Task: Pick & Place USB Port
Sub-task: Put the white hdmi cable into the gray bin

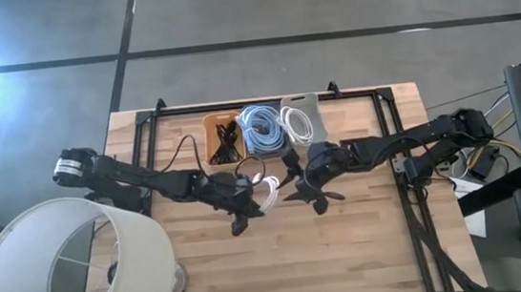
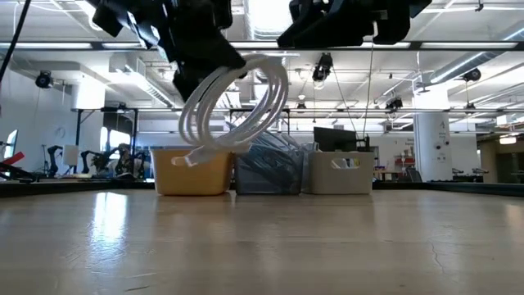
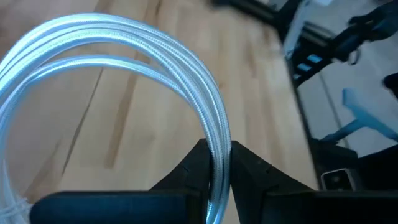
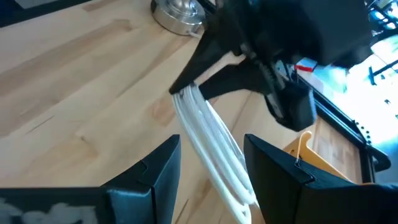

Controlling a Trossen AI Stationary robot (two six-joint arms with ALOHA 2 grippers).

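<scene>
Two grippers meet over mid-table, and we see the left gripper (image 1: pixel 247 208) clamped on the white coiled cable (image 1: pixel 271 193), its fingers (image 3: pixel 200 171) pinching the bundle of strands from either side in the left wrist view. From table height the coil (image 2: pixel 233 102) hangs clear of the wooden table (image 2: pixel 262 246), its plug end drooping in front of the yellow bin (image 2: pixel 190 170). We find the right gripper (image 1: pixel 306 197) just beside it, jaws spread wide with nothing between them, and in its wrist view the cable (image 4: pixel 211 149) sits just ahead of the gap between its fingers (image 4: pixel 155 171). Behind stand the bin of blue cable (image 1: pixel 261 127) and the white-cable bin (image 1: pixel 300 123)
</scene>
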